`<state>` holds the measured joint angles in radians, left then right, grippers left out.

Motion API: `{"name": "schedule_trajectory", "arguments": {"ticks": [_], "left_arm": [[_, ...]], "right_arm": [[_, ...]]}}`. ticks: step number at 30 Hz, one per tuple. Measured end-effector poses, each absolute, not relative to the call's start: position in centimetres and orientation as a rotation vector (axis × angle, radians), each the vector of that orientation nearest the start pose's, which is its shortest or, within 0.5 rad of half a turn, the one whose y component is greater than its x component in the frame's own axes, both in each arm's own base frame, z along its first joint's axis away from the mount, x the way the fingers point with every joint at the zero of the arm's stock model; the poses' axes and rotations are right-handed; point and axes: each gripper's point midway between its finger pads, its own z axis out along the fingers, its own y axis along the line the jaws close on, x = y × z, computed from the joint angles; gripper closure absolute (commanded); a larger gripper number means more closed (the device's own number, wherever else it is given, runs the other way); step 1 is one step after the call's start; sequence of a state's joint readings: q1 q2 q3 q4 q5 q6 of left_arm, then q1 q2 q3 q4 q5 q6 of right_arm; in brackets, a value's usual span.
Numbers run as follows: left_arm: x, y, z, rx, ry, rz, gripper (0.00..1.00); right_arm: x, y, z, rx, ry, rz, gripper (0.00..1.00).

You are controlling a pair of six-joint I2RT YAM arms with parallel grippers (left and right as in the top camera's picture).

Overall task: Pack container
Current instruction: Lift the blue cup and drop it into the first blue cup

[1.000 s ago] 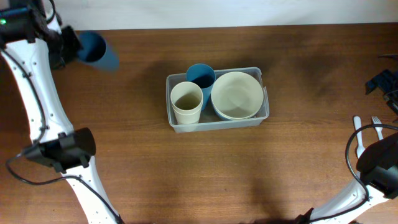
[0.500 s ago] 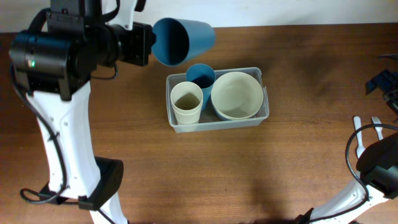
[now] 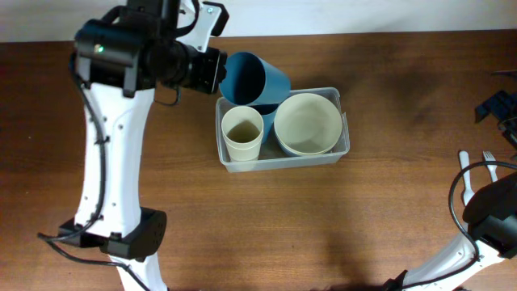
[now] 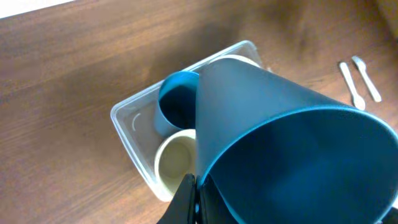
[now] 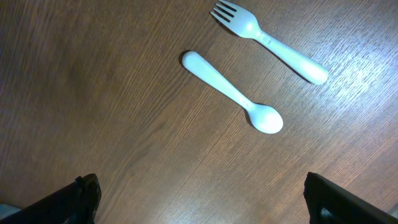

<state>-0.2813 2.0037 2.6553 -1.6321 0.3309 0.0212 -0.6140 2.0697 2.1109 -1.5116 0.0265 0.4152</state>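
Observation:
The clear plastic container [image 3: 343,149] sits mid-table and holds a cream cup [image 3: 242,132], a cream bowl [image 3: 308,123] and a blue cup [image 4: 176,106] at its back left. My left gripper [image 4: 198,202] is shut on the rim of a second blue cup [image 3: 252,79], tilted on its side above the container's back left corner, over the other blue cup. In the left wrist view this held cup [image 4: 292,143] fills the right side. My right gripper [image 5: 200,199] is open and empty above the table near a white spoon [image 5: 233,92] and white fork [image 5: 267,41].
The spoon [image 3: 464,174] and fork [image 3: 489,162] lie at the table's far right edge. The right arm's base and cables [image 3: 489,214] are at the lower right. The left arm's base [image 3: 113,238] stands at the front left.
My left arm has swung right and up, carrying the blue cup from the back left to just above the container's back left corner. The right arm has not moved.

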Motion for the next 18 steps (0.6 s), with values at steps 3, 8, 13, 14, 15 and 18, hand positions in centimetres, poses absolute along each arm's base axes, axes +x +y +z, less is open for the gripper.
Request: {"name": "schedule_trajectory", "arguments": {"ticks": [3,8,13,14,15,18], "left_arm": [[39.9,-16.8,34.5,0.512,2.504,-0.478,0.98],[41.5,-16.6,33.5,0.521,2.488,-0.424,0.99],[41.6,-16.4,31.7,0.526,2.542,-0.4,0.99],[41.6,-16.4,31.5,0.528,2.548,-0.4,0.98],[41.6,-16.4,31.3,0.53,2.552,-0.398,0.98],[41.7,-16.3,31.0,0.529,2.562,-0.39,0.95]], "right_arm": [[33.5,-24.2,17.1,1.5,2.649,-0.055,0.01],[33.5,-24.2,17.1,1.499,2.649,-0.055,0.01],[33.5,-24.2,17.1,1.5,2.649,-0.055,0.01],[33.5,-24.2,17.1,1.499,2.649,-0.055,0.01],[33.5,-24.2,17.1,1.5,2.649,-0.055,0.01],[33.5,-24.2,17.1,1.5,2.649,-0.055,0.01]]}}
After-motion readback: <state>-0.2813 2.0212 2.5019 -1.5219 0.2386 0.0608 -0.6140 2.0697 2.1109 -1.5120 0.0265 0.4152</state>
